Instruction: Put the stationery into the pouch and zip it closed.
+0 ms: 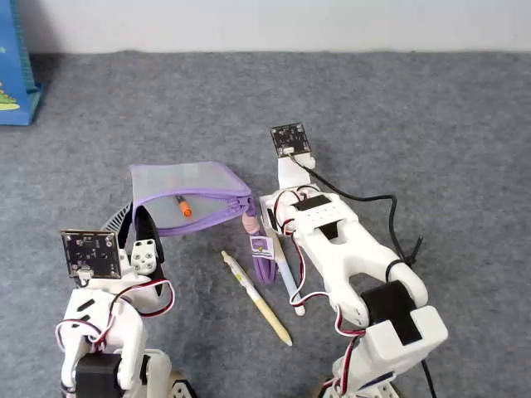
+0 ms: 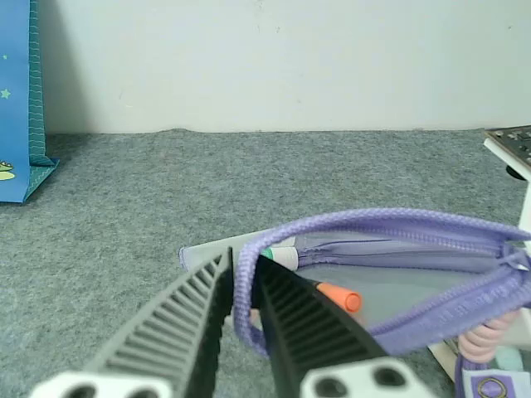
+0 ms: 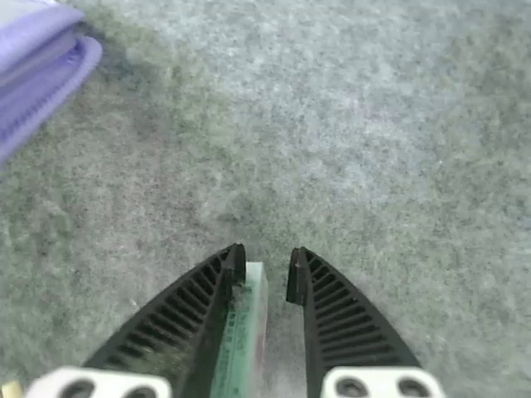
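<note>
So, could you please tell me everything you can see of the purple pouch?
The pouch is lilac, of soft fabric with a translucent side and a purple zipper rim. It is held up above the grey carpet between the two arms. It is unzipped, with its mouth gaping. The left hand pinches the rim at one end, and a pink coiled cord hangs from the other. An orange-tipped pen lies inside.
</note>
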Robot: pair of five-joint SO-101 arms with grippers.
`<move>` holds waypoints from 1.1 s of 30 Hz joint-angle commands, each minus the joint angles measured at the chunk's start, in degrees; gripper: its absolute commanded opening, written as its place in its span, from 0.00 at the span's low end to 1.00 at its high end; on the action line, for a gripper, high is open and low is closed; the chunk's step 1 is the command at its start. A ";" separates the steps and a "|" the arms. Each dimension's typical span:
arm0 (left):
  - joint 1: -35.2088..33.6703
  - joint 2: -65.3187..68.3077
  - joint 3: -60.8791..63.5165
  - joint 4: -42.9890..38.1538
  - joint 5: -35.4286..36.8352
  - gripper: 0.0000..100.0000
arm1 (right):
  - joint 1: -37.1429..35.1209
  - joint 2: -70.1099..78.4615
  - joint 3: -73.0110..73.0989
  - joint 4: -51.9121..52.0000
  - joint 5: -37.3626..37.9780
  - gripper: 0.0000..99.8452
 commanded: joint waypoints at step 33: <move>0.26 -0.97 -0.31 -2.37 0.26 0.01 | -1.19 -11.82 -0.70 16.66 3.87 0.21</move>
